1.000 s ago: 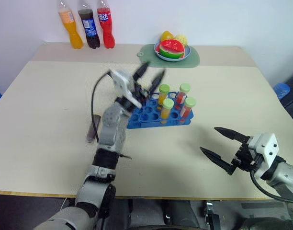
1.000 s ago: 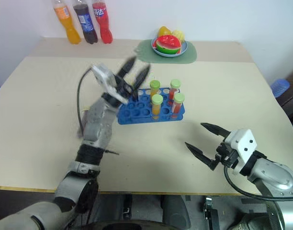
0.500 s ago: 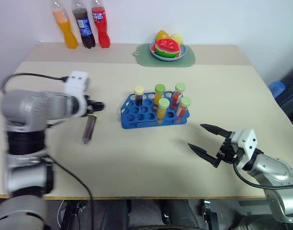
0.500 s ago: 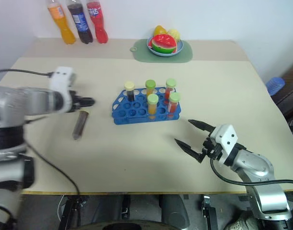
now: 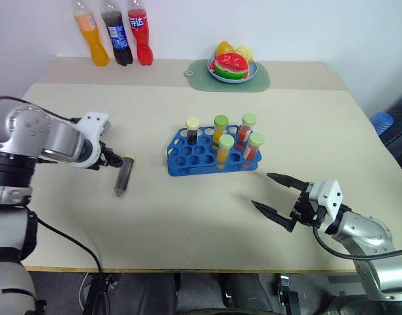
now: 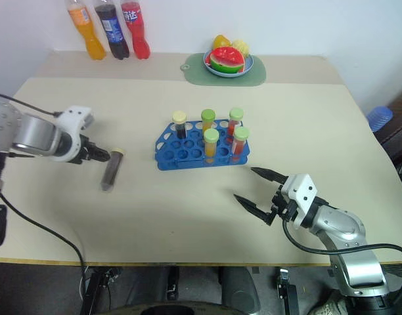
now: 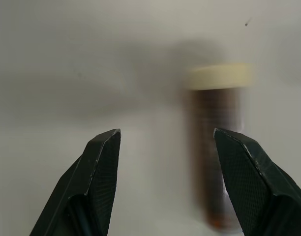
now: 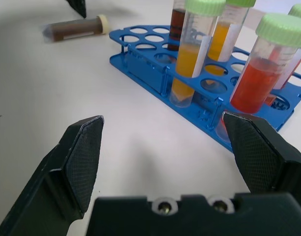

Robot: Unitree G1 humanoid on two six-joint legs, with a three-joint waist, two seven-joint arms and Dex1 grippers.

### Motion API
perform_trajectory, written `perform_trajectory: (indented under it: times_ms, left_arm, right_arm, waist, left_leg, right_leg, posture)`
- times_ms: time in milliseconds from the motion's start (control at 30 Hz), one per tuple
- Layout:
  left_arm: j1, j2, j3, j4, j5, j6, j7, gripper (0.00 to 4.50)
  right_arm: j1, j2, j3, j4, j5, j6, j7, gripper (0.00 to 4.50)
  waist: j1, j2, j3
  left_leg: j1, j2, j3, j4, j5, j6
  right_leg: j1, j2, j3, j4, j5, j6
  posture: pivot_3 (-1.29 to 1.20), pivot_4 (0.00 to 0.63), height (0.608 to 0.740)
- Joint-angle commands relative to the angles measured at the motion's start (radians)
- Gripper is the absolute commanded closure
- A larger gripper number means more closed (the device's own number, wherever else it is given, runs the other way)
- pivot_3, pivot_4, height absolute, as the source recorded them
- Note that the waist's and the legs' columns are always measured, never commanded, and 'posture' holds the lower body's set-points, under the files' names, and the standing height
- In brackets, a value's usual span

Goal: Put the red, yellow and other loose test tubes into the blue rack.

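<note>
The blue rack (image 5: 200,159) stands at mid-table. Several capped test tubes stand upright in it: a dark brown one (image 5: 192,131), orange ones (image 5: 224,150) and red ones (image 5: 253,147). One loose dark brown tube with a cream cap (image 5: 123,178) lies flat on the table to the rack's left. My left gripper (image 5: 114,161) is low beside that tube's cap end, open and empty; in the left wrist view the tube (image 7: 217,147) lies just ahead of the fingers. My right gripper (image 5: 263,190) hovers open and empty near the front right, pointing toward the rack (image 8: 140,54).
Three soda bottles (image 5: 115,38) stand at the back left. A fruit plate on a pale green mat (image 5: 231,76) sits at the back, behind the rack. Bare tabletop lies between the rack and the front edge.
My left arm has swung from above the rack to the table's left, down beside the lying brown tube. The right gripper crept slightly lower and leftward. The camera view shifted.
</note>
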Motion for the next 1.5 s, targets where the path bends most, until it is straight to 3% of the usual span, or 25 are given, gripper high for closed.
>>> perform_trajectory:
  times_ms: [33,100,200,300,333,533,667,900,967,1133,1333,1500]
  left_arm:
    - [0.026,-0.080,0.032,0.061,-0.064,0.008,0.130,1.42]
    - [0.054,-0.130,0.070,0.067,-0.076,0.008,0.196,1.42]
    - [0.077,-0.150,0.094,0.043,-0.139,0.008,0.278,2.60]
    - [0.075,-0.154,0.148,0.032,-0.147,0.008,0.326,4.30]
    - [0.069,-0.156,0.169,0.029,-0.148,0.008,0.332,4.48]
    - [0.026,-0.140,0.238,0.037,-0.205,0.008,0.302,4.48]
    - [0.021,-0.079,0.189,0.034,-0.322,0.008,0.269,4.48]
    - [0.055,0.030,0.084,-0.146,-0.423,0.008,0.151,4.48]
    - [0.073,0.033,0.081,-0.164,-0.438,0.008,0.161,3.72]
    - [0.092,0.026,0.081,-0.132,-0.547,0.001,0.262,1.33]
    - [0.160,0.092,-0.021,-0.188,-0.800,-0.127,0.401,1.33]
    - [0.192,0.084,-0.064,-0.231,-0.827,-0.194,0.431,1.33]
  right_arm:
    - [0.016,0.002,-0.010,-0.044,0.009,-0.014,-0.007,0.21]
    - [0.022,0.000,-0.012,-0.050,0.010,-0.011,-0.009,0.21]
    - [0.030,-0.007,-0.023,-0.060,0.014,-0.005,-0.009,0.21]
    - [0.034,-0.011,-0.035,-0.062,0.017,-0.001,-0.013,0.21]
    - [0.035,-0.011,-0.037,-0.061,0.017,-0.001,-0.014,0.21]
    - [0.032,-0.002,-0.029,-0.052,0.010,-0.006,-0.019,0.21]
    - [0.021,-0.001,-0.022,-0.046,0.012,-0.004,-0.018,0.21]
    - [-0.006,0.000,-0.008,-0.019,0.009,-0.008,-0.006,0.21]
    - [-0.013,0.002,-0.001,-0.018,0.009,-0.006,-0.005,0.21]
    - [-0.019,-0.002,-0.001,-0.017,0.014,0.000,0.004,0.21]
    - [-0.008,-0.011,-0.010,-0.020,0.022,0.009,0.020,0.21]
    - [-0.012,-0.014,-0.017,-0.022,0.025,0.019,0.026,0.21]
  waist:
    - [0.001,-0.001,0.000]
    - [0.002,0.002,-0.001]
    - [0.002,0.005,-0.003]
    - [0.003,0.005,-0.003]
    - [0.004,0.005,-0.003]
    - [0.000,0.004,-0.002]
    - [-0.004,0.004,-0.002]
    - [0.000,0.003,-0.002]
    - [0.000,0.003,-0.002]
    - [-0.001,0.003,-0.002]
    - [-0.002,0.003,-0.002]
    - [0.003,0.003,-0.002]
  left_leg:
    - [0.000,0.000,0.000,0.000,0.000,0.000]
    - [0.000,0.000,-0.001,0.000,0.000,0.000]
    - [0.002,0.000,0.000,0.000,0.000,-0.001]
    - [0.002,-0.001,0.000,0.000,0.001,-0.001]
    - [0.002,-0.001,0.000,0.000,0.001,-0.001]
    - [0.001,-0.001,-0.001,0.000,0.001,-0.002]
    - [0.001,0.000,-0.001,0.000,0.001,-0.002]
    - [0.001,0.000,-0.001,0.000,0.001,-0.003]
    - [0.001,0.000,-0.001,0.000,0.001,-0.003]
    - [0.001,0.000,-0.001,0.000,0.001,-0.003]
    - [0.001,0.000,-0.001,0.000,0.001,-0.003]
    - [0.001,0.000,-0.001,0.000,0.002,-0.003]
  right_leg:
    - [0.000,0.000,0.000,0.000,0.000,0.000]
    - [0.000,0.000,0.000,0.000,0.001,0.001]
    - [0.001,0.000,0.000,0.001,0.001,0.002]
    - [0.002,-0.001,0.000,0.001,0.001,0.002]
    - [0.002,-0.001,0.000,0.000,0.001,0.001]
    - [0.001,0.000,-0.001,0.000,0.001,0.002]
    - [0.001,0.000,-0.001,0.000,0.001,0.001]
    - [0.001,0.000,-0.001,0.000,0.000,-0.001]
    - [0.001,0.000,-0.001,0.000,0.000,-0.001]
    - [0.001,0.000,-0.001,0.000,0.000,-0.001]
    - [0.001,-0.001,0.000,0.000,0.000,-0.001]
    - [0.001,-0.001,0.000,0.000,-0.001,-0.002]
  posture:
    - [0.00,0.150,0.740]
    - [0.00,0.150,0.740]
    - [0.00,0.150,0.740]
    - [0.00,0.150,0.740]
    - [0.00,0.150,0.740]
    - [0.00,0.150,0.740]
    - [0.00,0.150,0.740]
    - [0.00,0.150,0.740]
    - [0.00,0.150,0.740]
    - [0.00,0.150,0.740]
    - [0.00,0.150,0.740]
    - [0.00,0.150,0.740]
